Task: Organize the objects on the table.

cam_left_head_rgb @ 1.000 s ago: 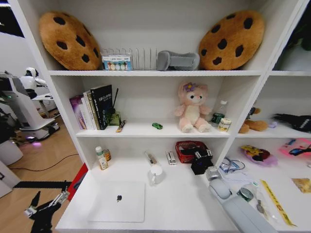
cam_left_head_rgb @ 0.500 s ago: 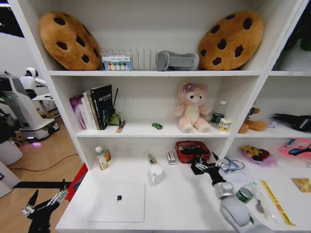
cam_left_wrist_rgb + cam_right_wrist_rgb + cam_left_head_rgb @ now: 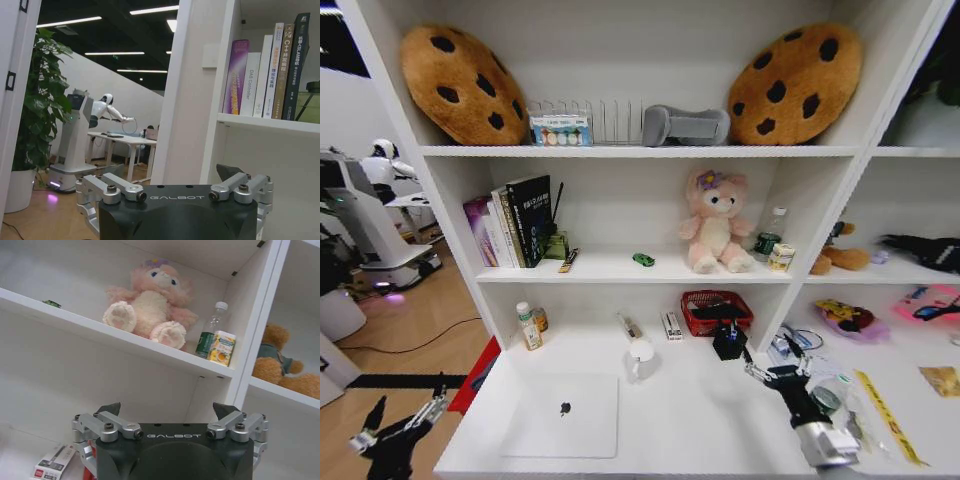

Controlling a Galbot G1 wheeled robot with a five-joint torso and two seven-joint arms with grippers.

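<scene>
The silver laptop [image 3: 560, 415] lies closed on the white table [image 3: 700, 425], front left. A tiny green toy car [image 3: 643, 259] sits on the middle shelf, left of the pink plush; it also appears small in the right wrist view [image 3: 51, 303]. A white pen [image 3: 629, 325] lies at the back of the table behind the mug. My right gripper [image 3: 772, 372] hovers open and empty over the right side of the table, pointing at the shelves [image 3: 168, 411]. My left gripper [image 3: 395, 425] hangs open and empty off the table's left end [image 3: 170, 176].
A white mug [image 3: 640, 352] stands behind the laptop. A red basket [image 3: 716, 311] with a black object [image 3: 728, 341] in front of it sits at the back. A yellow ruler [image 3: 886, 415], tape and clutter lie at the right. Books [image 3: 515, 220] stand on the shelf.
My right arm has drawn back from the red basket toward the front right, leaving the black object on the table. The left gripper has drifted slightly to the left.
</scene>
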